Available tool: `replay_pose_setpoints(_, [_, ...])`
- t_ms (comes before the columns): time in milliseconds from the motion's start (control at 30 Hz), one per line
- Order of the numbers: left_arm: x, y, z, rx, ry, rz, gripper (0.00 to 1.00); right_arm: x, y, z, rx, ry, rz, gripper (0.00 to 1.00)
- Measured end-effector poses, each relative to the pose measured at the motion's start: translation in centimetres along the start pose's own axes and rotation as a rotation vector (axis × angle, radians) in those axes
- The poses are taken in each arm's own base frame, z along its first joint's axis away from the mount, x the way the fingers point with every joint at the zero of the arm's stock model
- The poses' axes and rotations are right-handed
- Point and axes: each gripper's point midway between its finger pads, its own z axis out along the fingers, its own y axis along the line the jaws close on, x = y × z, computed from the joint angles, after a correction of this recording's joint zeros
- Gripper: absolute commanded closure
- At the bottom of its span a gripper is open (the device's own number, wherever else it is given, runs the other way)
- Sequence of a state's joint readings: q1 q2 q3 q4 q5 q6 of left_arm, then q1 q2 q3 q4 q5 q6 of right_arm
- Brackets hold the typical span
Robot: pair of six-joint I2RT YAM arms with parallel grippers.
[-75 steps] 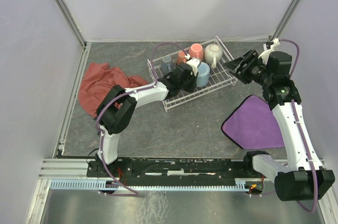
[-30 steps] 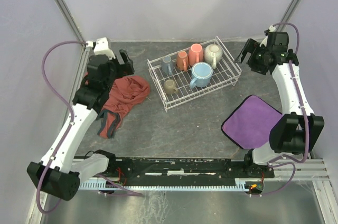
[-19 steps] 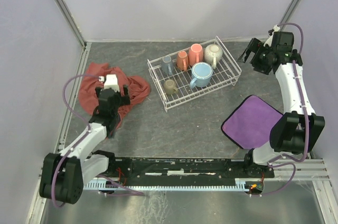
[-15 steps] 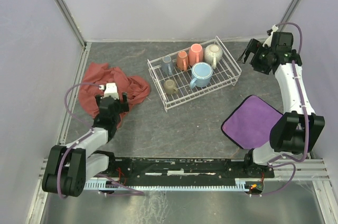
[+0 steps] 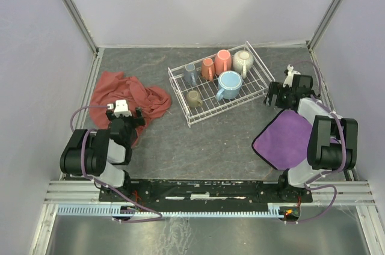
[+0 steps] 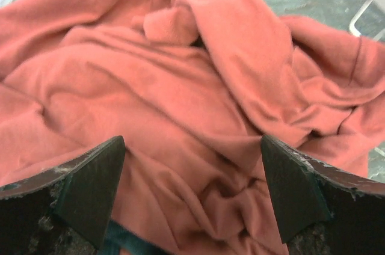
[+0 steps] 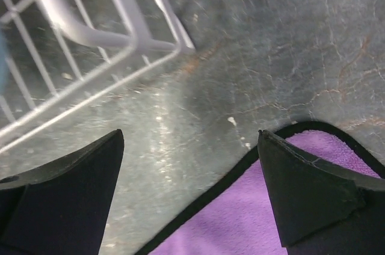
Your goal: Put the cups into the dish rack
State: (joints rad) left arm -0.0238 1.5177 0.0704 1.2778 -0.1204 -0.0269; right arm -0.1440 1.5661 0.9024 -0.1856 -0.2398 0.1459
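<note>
The white wire dish rack (image 5: 212, 103) stands at mid-table and holds several cups: a small grey-blue one (image 5: 190, 73), a salmon-orange one (image 5: 207, 68), a coral one (image 5: 223, 59), a cream one (image 5: 242, 61), a larger light blue one (image 5: 229, 83) and a small olive-green one (image 5: 194, 98). My left gripper (image 5: 126, 116) is open and empty, low over the near edge of a red cloth (image 6: 180, 86), far left of the rack. My right gripper (image 5: 275, 94) is open and empty, just right of the rack's corner (image 7: 78, 26).
A purple cloth (image 5: 289, 138) with a dark border (image 7: 216, 198) lies at the near right, under the right arm. The red cloth (image 5: 123, 92) is bunched up left of the rack. Both arms are folded back near their bases.
The left arm has pulled back from beside the rack and come down over the red cloth. The right arm has dropped from the far right corner to the rack's right corner. Both grippers opened wider.
</note>
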Motion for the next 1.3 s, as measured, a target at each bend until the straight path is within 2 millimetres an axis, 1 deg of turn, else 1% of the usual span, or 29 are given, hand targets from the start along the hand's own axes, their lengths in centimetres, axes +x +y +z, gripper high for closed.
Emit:
replay_pose_setpoints(133, [-2.0,-0.3,1.5,0.033,-0.047,-0.008,0.01,0.7,-1.6,1.0,0.065,-0.066,-0.032,0.00])
replay_pose_setpoints(200, [-2.7,-0.5,2.0,0.043,-0.065,-0.010,0.01,1.5,-2.0,1.1,0.087,-0.109,-0.039,0.00])
replay_pose_setpoints(333, [-3.0,-0.5,2.6,0.040,-0.055,-0.010,0.01,4.5,-2.6,0.7,0.137,-0.246,-0.068,0.00])
replay_pose_setpoints(433, [-2.9,-0.5,2.8,0.035,-0.045,-0.010,0.01,5.0,-2.0,0.6,0.173,-0.342,-0.121,0.00])
replay_pose_setpoints(533, [-2.7,-0.4,2.7,0.031,-0.038,-0.010,0.01,5.0,-0.7,1.2,0.203,-0.396,-0.187,0.00])
replay_pose_setpoints(600, [-2.6,-0.3,2.7,0.026,-0.035,-0.010,0.01,4.3,-0.4,1.0,0.229,-0.429,-0.202,0.00])
replay_pose_setpoints(733, [-2.3,-0.2,2.7,0.022,-0.024,-0.009,0.01,2.6,-1.2,0.2,0.295,-0.501,-0.182,0.00])
replay_pose_setpoints(867, [-2.2,-0.2,2.7,0.020,-0.021,-0.009,0.01,2.0,-1.5,-0.1,0.318,-0.526,-0.176,0.00])
replay_pose_setpoints(1300, [-2.2,-0.2,2.7,0.019,-0.017,-0.008,0.01,1.9,-1.5,-0.1,0.320,-0.529,-0.183,0.00])
